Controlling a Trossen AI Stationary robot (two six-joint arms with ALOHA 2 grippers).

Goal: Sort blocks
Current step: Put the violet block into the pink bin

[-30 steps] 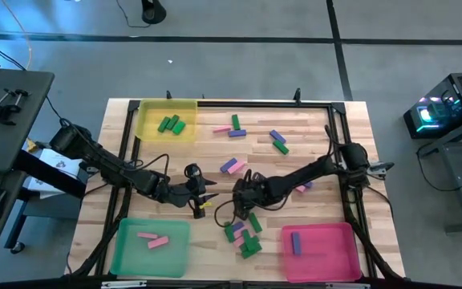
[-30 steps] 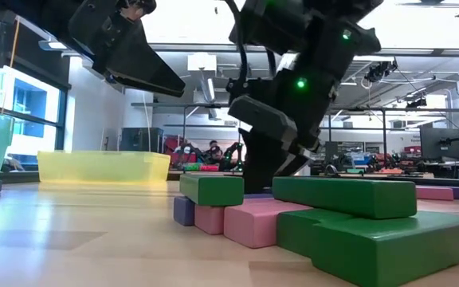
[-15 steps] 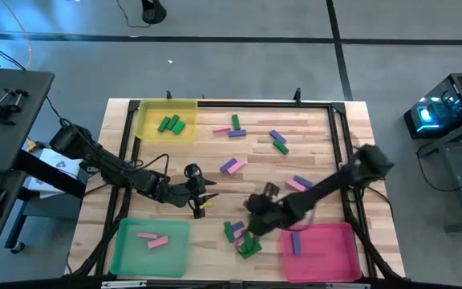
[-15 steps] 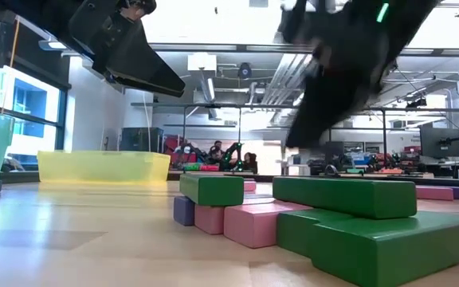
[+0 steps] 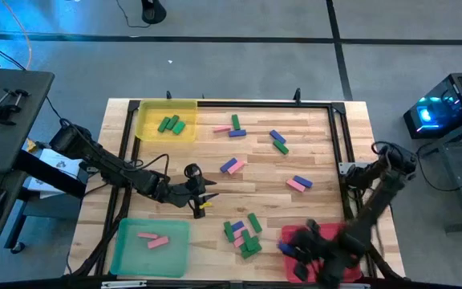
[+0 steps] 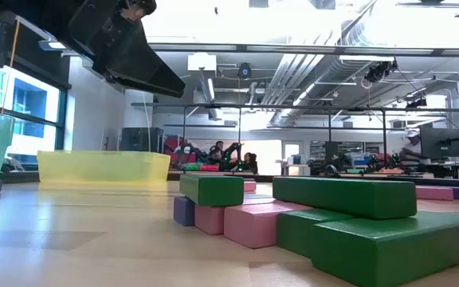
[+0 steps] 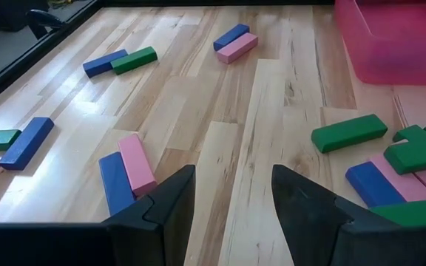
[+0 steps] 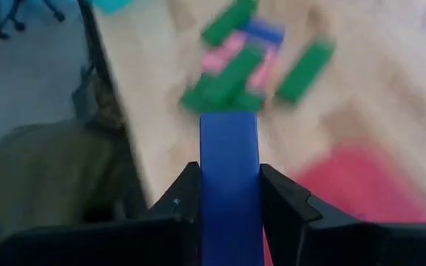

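Note:
Green, pink and blue blocks lie scattered on the wooden table (image 5: 215, 160), and a pile of them (image 5: 243, 234) sits near the front edge, close up in the low view (image 6: 345, 195). My right gripper (image 5: 307, 258) hangs over the pink-red tray (image 5: 345, 233), shut on a blue block (image 8: 229, 148). My left gripper (image 5: 207, 198) stands open over the table's middle, nothing between its fingers (image 7: 231, 185). A blue and pink pair (image 7: 128, 174) lies flat beside its one fingertip. My right gripper pinches the blue block by its two long sides (image 8: 229, 181) between the two fingers. The block lies along the fingers, and its free end (image 8: 229, 125) sticks out past their tips. It is lifted clear of the table and the tray.
A yellow tray (image 5: 167, 120) with green blocks stands at the far left, and a green tray (image 5: 151, 245) with pink blocks at the near left. My left arm (image 6: 126, 48) crosses the top left of the low view. A black frame (image 5: 335, 128) edges the table.
My right arm has swung from the table's middle, beside the pile, toward the near right corner and now hangs over the pink-red tray; it has left the low view. The pile and the other blocks have stayed put.

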